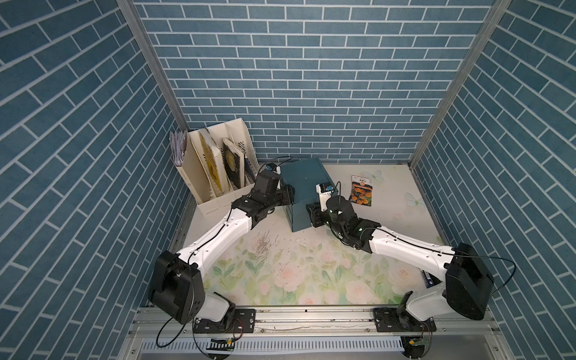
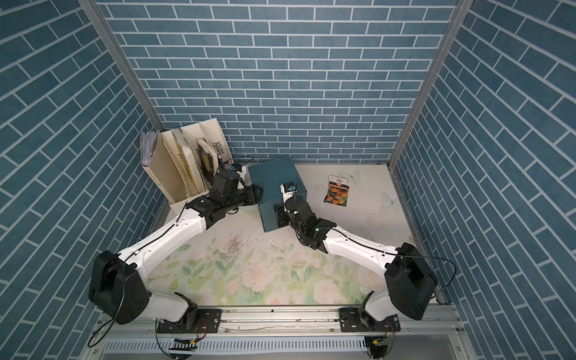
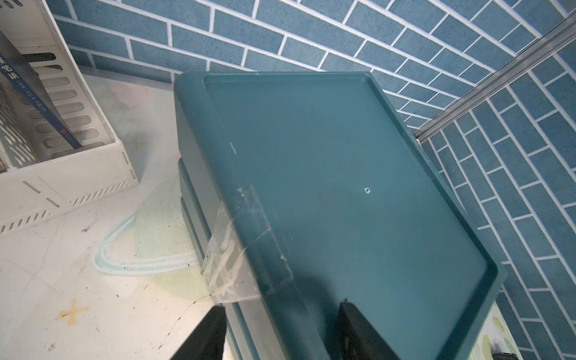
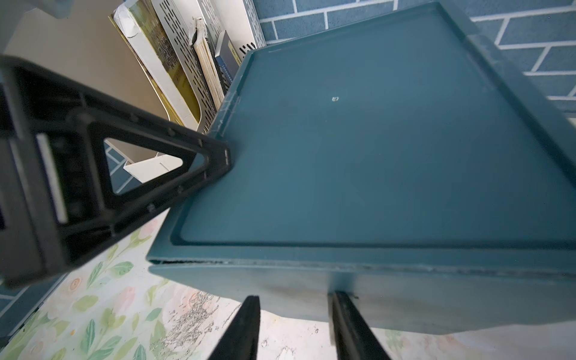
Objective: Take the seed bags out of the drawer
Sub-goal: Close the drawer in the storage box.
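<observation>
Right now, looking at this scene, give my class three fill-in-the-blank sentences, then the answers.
1. The orange-bloom seed packet lies on the flower-printed ____, outside the drawer box.
2. The drawer box that the left gripper clamps is ____ in colour.
3. The right gripper's jaws stand ____ at the box's front.
Answers: table; teal; open.

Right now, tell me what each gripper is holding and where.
Left gripper clamps the teal drawer unit by its top side edge. Right gripper holds nothing: jaws apart at the drawer front.
</observation>
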Controlling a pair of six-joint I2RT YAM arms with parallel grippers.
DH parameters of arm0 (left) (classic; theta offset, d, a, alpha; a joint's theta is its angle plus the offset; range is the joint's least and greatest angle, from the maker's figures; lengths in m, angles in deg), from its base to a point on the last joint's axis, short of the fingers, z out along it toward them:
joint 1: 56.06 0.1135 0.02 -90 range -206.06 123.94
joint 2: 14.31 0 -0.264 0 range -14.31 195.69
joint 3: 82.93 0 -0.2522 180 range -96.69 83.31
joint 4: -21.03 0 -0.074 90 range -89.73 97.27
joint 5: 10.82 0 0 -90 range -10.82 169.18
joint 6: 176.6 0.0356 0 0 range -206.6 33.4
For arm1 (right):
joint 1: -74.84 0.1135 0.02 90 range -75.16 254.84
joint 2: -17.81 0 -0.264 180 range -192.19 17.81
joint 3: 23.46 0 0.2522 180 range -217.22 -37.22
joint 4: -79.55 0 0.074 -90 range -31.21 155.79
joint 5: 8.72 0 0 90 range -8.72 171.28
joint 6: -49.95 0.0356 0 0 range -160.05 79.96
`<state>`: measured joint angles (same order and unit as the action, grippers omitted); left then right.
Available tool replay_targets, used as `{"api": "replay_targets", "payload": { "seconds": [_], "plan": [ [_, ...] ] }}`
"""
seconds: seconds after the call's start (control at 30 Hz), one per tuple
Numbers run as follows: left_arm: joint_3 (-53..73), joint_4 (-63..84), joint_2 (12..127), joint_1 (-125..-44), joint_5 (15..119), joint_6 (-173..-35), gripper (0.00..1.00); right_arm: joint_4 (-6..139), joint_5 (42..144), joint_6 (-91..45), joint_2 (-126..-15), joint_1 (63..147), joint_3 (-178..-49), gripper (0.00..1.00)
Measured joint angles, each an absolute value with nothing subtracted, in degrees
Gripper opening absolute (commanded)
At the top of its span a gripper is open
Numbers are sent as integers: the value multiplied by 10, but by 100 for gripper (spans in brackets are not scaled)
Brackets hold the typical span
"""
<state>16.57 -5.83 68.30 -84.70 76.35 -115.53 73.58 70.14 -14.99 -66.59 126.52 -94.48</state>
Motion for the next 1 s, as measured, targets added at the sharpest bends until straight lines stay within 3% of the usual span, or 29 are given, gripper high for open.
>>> {"api": "replay_targets", "payload": {
  "seconds": [0.4, 0.8, 1.0],
  "plan": [
    [165, -60, 683, -847, 761, -1153, 62, 744, 706, -149, -674, 1263, -947, 46],
    [165, -60, 683, -847, 761, -1153, 61, 738, 783, -102, -631, 1249, -869, 72],
    [165, -60, 683, -847, 761, -1153, 61, 764, 847, -50, -613, 1218, -810, 74]
  ]
}}
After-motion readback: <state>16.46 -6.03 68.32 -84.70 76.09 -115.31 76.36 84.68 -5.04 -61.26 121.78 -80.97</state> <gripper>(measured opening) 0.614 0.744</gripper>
